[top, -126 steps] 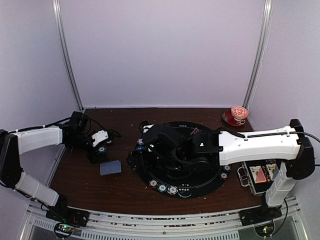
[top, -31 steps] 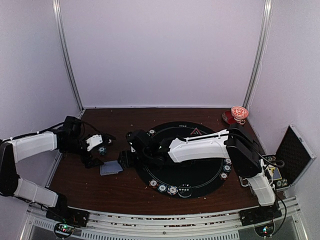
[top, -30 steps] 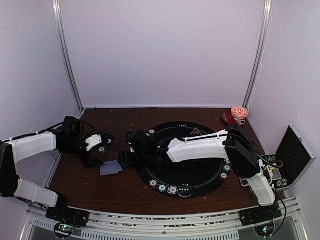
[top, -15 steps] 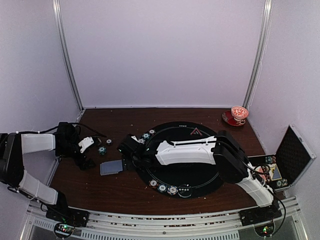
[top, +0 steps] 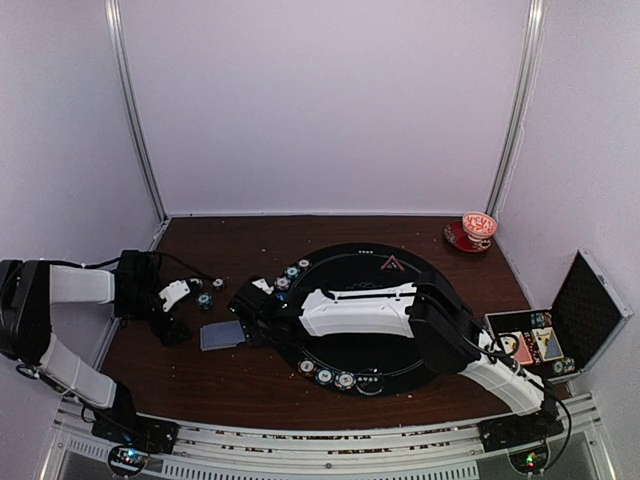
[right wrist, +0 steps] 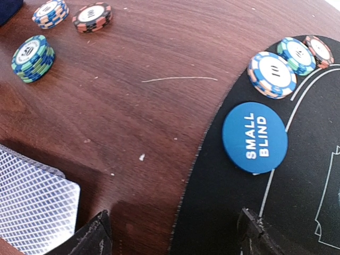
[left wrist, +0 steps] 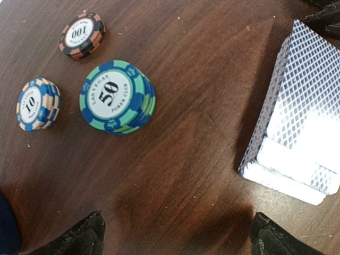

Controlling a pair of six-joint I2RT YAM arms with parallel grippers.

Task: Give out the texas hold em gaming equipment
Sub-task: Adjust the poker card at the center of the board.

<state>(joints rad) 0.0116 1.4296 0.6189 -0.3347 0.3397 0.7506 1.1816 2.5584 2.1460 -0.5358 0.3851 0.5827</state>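
Observation:
A grey-blue-backed deck of playing cards point(top: 222, 335) point(left wrist: 300, 114) point(right wrist: 32, 207) lies on the wooden table left of the black round mat point(top: 400, 345). Three chip stacks sit beyond it: teal point(left wrist: 117, 96), blue point(left wrist: 37, 103) and dark red point(left wrist: 81, 34). My left gripper point(top: 170, 325) point(left wrist: 175, 241) is open over bare wood, short of those chips, with the deck to its right. My right gripper point(top: 250, 318) point(right wrist: 172, 239) is open, straddling the mat's left edge beside the deck. A blue "small blind" disc point(right wrist: 255, 137) and three chip stacks point(right wrist: 272, 74) lie on the mat ahead of it.
More chips line the mat's near rim point(top: 335, 378). A red-patterned cup on a saucer point(top: 477, 228) stands at the back right. An open metal case point(top: 560, 330) holding cards sits at the right edge. My right arm stretches across the mat.
The right gripper has shifted slightly left toward the deck and opened wider; its arm dropped lower. The left gripper has pulled back to the left. The deck stays put.

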